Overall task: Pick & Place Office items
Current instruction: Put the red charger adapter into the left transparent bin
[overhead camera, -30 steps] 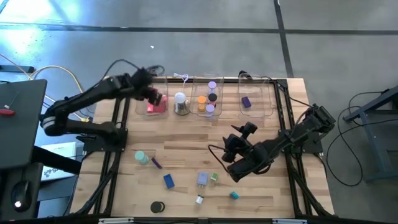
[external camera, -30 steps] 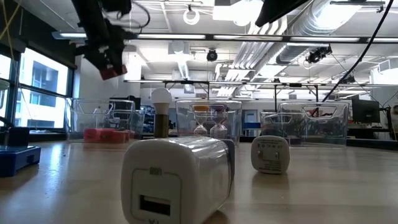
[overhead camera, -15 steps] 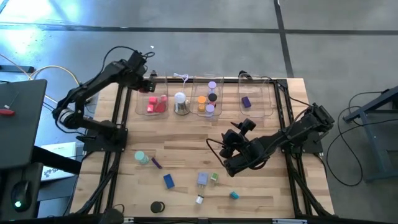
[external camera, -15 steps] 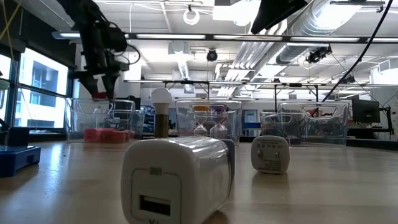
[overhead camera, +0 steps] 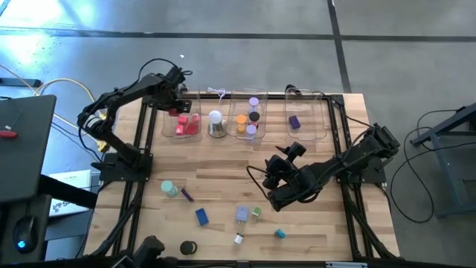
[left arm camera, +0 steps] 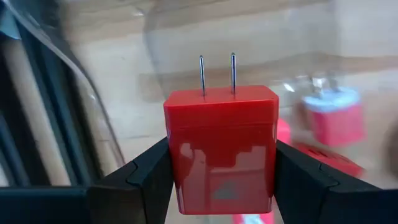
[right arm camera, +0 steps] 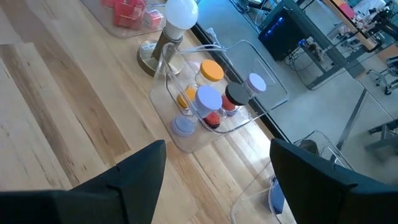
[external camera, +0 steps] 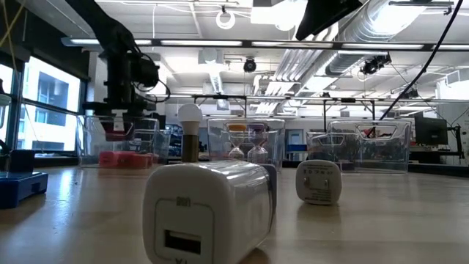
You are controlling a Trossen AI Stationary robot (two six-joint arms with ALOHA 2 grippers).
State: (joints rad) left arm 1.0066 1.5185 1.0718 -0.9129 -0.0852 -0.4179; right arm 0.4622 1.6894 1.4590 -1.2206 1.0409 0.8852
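**Red plug over bin, drop pending**

Left gripper (overhead camera: 176, 110) clamps red plug (left arm camera: 220, 148) above far-left clear bin (overhead camera: 167, 126). Next: lower, release inside. Right gripper (overhead camera: 280, 173), jaws apart, empty, waits mid-table; loose items near front edge.

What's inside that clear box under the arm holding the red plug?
Inside the clear box lie a few red and pink pieces. The left gripper, shut on the red plug, covers part of it.

a white dome lamp (right arm camera: 177, 25) stands at twelve o'clock on the wooden table (right arm camera: 62, 118); just beside it, toward one o'clock, a clear bin (right arm camera: 249, 81) holds orange, purple and black cylinders (right arm camera: 214, 93).
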